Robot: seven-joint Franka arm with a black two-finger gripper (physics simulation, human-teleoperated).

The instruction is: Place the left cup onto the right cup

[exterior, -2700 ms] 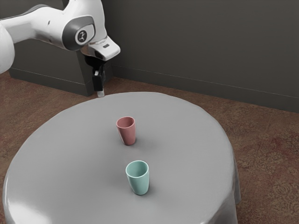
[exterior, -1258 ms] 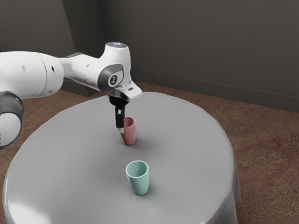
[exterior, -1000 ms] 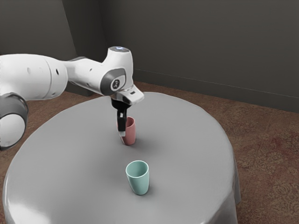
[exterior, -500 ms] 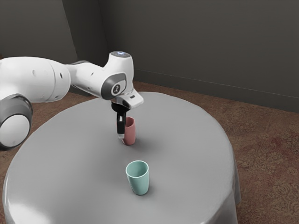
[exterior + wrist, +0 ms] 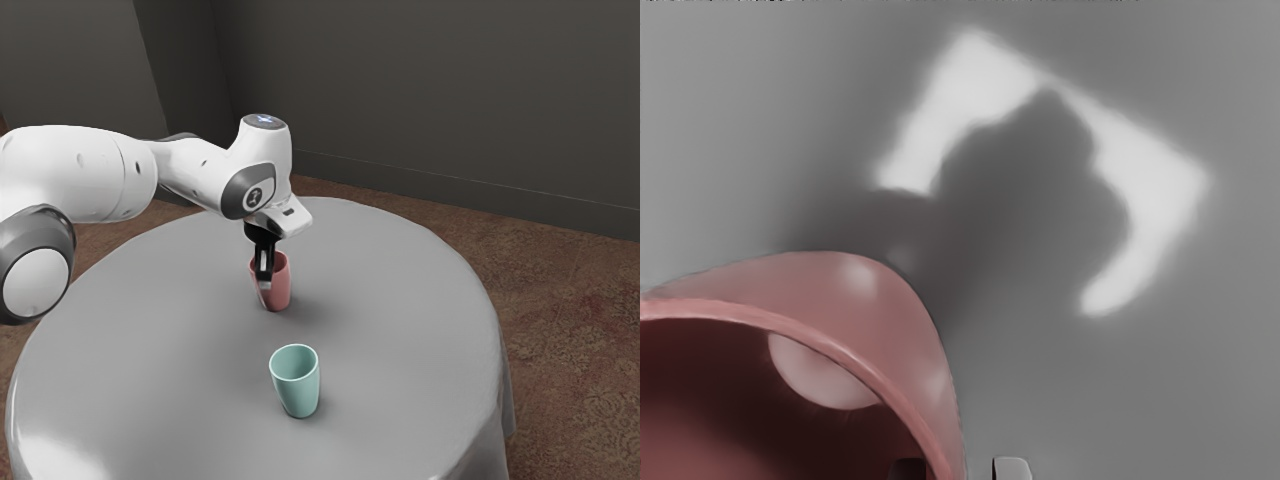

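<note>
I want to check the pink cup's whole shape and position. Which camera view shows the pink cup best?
The exterior view: the pink cup stands upright on the grey table, seen whole except where the gripper covers its rim. The wrist view gives a close part of its rim and wall.

two cups upright on my table (image 5: 420,330), well apart, far cup (image 5: 279,286) near the middle, near cup (image 5: 294,386) in front of it and slightly toward the exterior view's right, my tool (image 5: 263,276) at the far cup's rim, on its exterior-view-left side
</note>
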